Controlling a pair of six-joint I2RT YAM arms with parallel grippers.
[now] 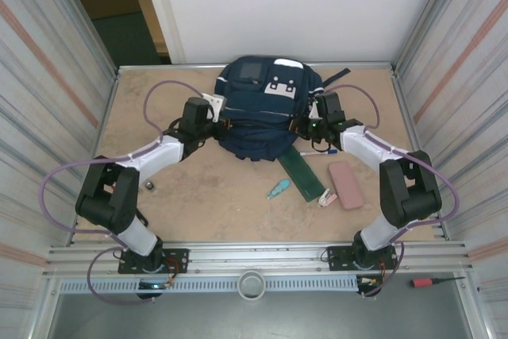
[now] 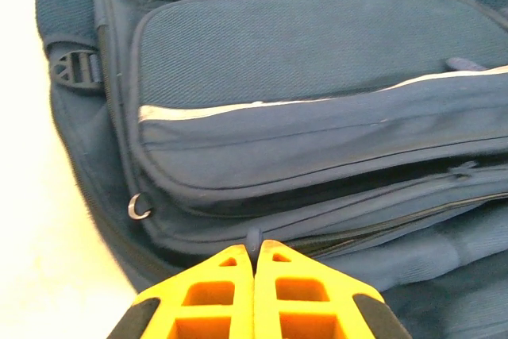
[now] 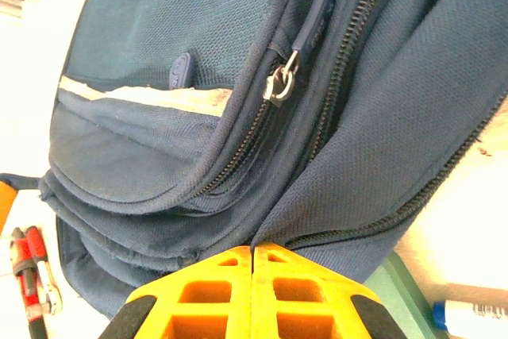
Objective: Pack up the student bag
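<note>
Brown wooden table (image 1: 222, 188): the large navy blue fabric student bag (image 1: 262, 113) lies at mid far edge. The left tool (image 2: 255, 245) and right tool (image 3: 254, 248) each sit clamped together on its fabric beside a zip. Treat this as the opening step. Next, you likely need to spread the mouth, pulling evenly.

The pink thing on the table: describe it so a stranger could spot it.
Find the big navy student bag at the far side of the table. Nearer, right of the long green strip, lies a flat pink rectangle, the only all-pink, rounded block there.
</note>
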